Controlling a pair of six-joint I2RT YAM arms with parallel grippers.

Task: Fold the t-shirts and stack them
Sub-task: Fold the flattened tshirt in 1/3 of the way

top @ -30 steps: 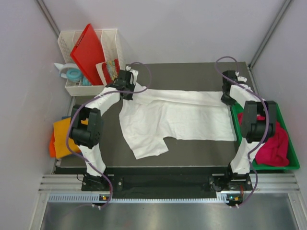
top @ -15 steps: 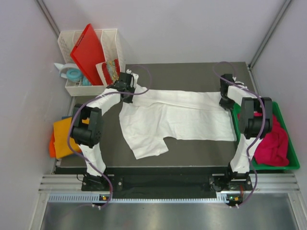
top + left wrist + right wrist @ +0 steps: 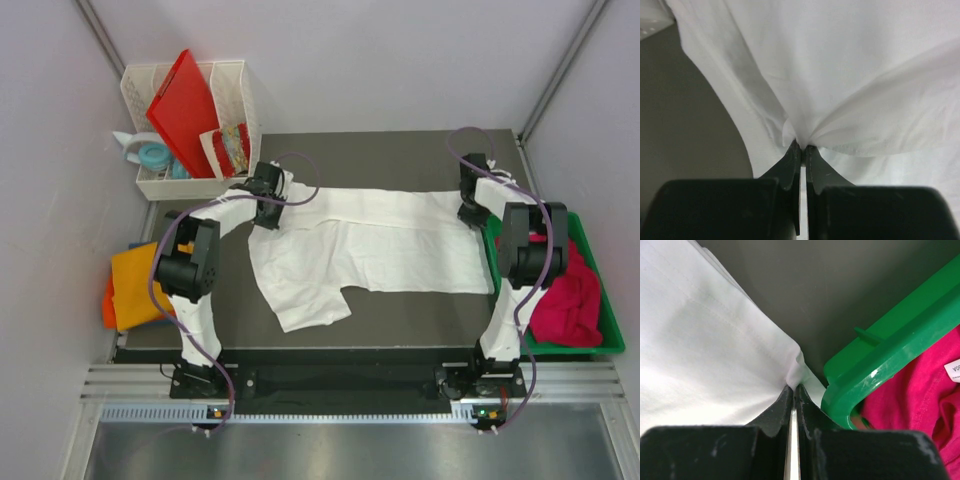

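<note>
A white t-shirt (image 3: 370, 245) lies spread across the dark mat, its far edge folded toward the front, one sleeve hanging near the front left. My left gripper (image 3: 268, 205) is shut on the shirt's far left corner; in the left wrist view the white t-shirt (image 3: 840, 75) bunches at the left gripper (image 3: 802, 146). My right gripper (image 3: 468, 212) is shut on the far right corner, where the white t-shirt (image 3: 710, 340) meets the right gripper (image 3: 794, 386). A magenta-pink t-shirt (image 3: 572, 300) lies in the green tray (image 3: 610, 330). An orange t-shirt (image 3: 130, 285) sits off the mat's left edge.
A white basket (image 3: 190, 185) at the back left holds a red plastic board (image 3: 185, 105) and small items. The green tray's rim (image 3: 890, 365) is right beside my right gripper. Grey walls close in the left, back and right.
The left gripper has drawn the shirt's far left corner slightly toward the front and right, and the right gripper barely moved. The folded far edge now lies further over the shirt.
</note>
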